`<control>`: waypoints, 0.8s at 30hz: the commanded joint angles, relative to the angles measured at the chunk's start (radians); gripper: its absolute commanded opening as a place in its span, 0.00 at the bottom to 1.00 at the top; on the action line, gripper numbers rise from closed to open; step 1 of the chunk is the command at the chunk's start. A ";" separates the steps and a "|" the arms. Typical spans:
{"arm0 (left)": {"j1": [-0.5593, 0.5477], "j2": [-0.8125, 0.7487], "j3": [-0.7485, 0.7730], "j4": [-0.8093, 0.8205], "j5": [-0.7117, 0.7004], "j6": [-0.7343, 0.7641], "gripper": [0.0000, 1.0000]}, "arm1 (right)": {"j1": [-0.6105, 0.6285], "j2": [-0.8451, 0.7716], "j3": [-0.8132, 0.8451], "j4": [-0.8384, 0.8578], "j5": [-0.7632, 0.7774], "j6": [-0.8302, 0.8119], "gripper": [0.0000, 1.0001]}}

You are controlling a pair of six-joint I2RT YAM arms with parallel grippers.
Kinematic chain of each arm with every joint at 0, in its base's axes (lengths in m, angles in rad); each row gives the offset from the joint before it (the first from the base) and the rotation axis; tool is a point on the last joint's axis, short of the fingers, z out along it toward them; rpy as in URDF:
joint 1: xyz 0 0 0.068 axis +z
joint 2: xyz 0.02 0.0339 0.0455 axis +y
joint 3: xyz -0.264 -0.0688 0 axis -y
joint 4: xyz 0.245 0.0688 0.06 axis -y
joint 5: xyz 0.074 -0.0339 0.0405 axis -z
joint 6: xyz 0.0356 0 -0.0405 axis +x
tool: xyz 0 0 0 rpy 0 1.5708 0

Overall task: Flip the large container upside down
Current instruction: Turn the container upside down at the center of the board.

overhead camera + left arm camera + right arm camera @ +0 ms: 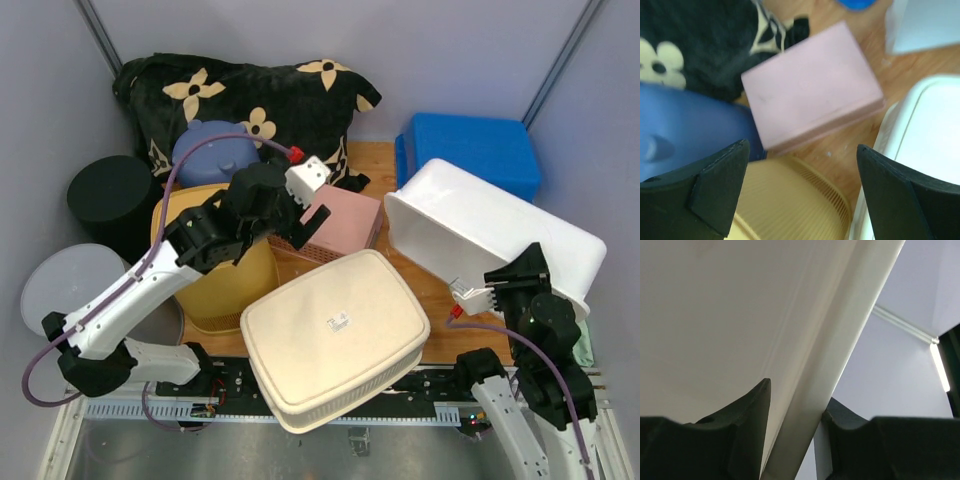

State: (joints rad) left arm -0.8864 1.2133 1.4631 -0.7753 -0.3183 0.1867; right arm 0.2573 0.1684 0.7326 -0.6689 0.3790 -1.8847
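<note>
The large white container (490, 225) lies tilted on its side at the right of the wooden table, its opening facing front and left. My right gripper (530, 275) is shut on the container's near rim; in the right wrist view the rim (840, 340) runs between the fingers of the right gripper (795, 400) and the white wall (715, 315) fills the frame. My left gripper (290, 225) is open and empty above the pink box (340, 222). In the left wrist view the left gripper (801, 146) hangs over the pink box (810, 85) and the yellow basket (790, 200).
A cream container (335, 335) lies bottom up at the front centre. A yellow basket (225, 280), a blue round tub (215, 150), a black cylinder (110, 195) and a grey cylinder (70, 285) crowd the left. A blue bin (470, 150) and a floral cushion (250, 95) sit at the back.
</note>
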 commanded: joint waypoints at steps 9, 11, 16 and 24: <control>-0.134 0.635 0.789 -0.289 0.158 0.186 0.99 | 0.003 -0.025 -0.100 -0.633 -0.180 -0.385 0.00; -0.171 0.694 0.758 -0.284 0.142 0.191 0.99 | 0.004 -0.044 -0.117 -0.648 -0.164 -0.366 0.00; -0.173 0.816 0.843 -0.286 0.218 0.152 0.99 | 0.004 -0.054 -0.146 -0.683 -0.114 -0.262 0.00; -0.177 0.882 0.901 -0.285 0.220 0.143 0.99 | 0.003 -0.131 -0.194 -0.768 -0.026 -0.209 0.16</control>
State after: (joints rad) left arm -1.0702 2.1151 2.3169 -1.0992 -0.0944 0.3321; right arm 0.2546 0.0669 0.5869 -1.1622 0.3031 -1.9930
